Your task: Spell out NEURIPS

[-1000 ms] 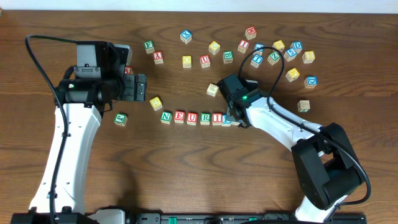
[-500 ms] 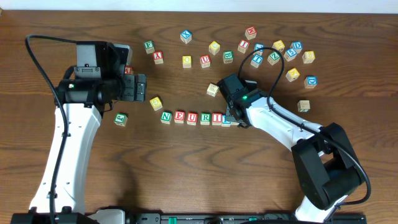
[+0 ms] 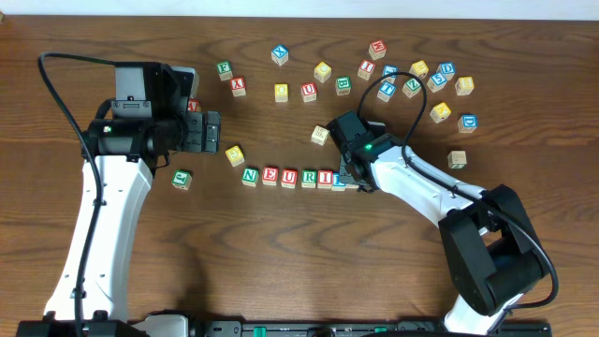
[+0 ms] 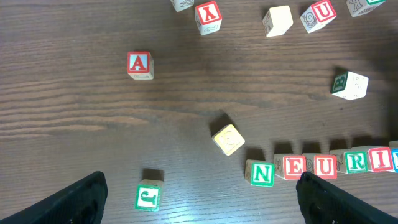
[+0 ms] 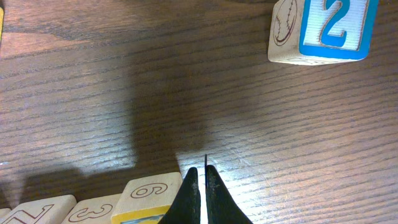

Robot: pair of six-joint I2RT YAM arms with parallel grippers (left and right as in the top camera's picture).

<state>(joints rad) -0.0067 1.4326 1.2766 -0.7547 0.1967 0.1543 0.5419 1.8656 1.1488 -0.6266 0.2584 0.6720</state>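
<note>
**Five letters in line on the dark wood table, another cube at the right claw**

The table (image 3: 281, 271) fills nearly the whole overhead view. It is dark brown wood with a long grain running left to right, and a thin pale strip of wall (image 3: 299, 7) shows along the far edge. A black rail (image 3: 281, 329) runs along the near edge.

The left arm (image 3: 103, 215), white with a black wrist, reaches up the left side. The left gripper (image 3: 215, 132) stands wide open, holds nothing, and hangs above bare wood. The right arm (image 3: 421, 187) stretches in from the near right. The right gripper (image 5: 200, 182) is fully closed with nothing between its fingers, and its tips are down at the right end of the row.

The row lies across the middle of the table, its cubes side by side with small gaps between most of them: green N (image 3: 250, 175), red E (image 3: 270, 176), red U (image 3: 289, 177), green R (image 3: 309, 177), red I (image 3: 327, 177). A blue-edged cube (image 5: 148, 198) sits just beyond I, before a yellow-edged one against the closed tips, and its letter cannot be read.

A yellow cube (image 4: 228, 139) lies turned askew, up and left of N and apart from it. A green J cube (image 4: 148, 196) sits further left, and a red A cube (image 4: 139, 65) lies well beyond that. More loose cubes (image 3: 412, 84) are scattered across the far right.
</note>
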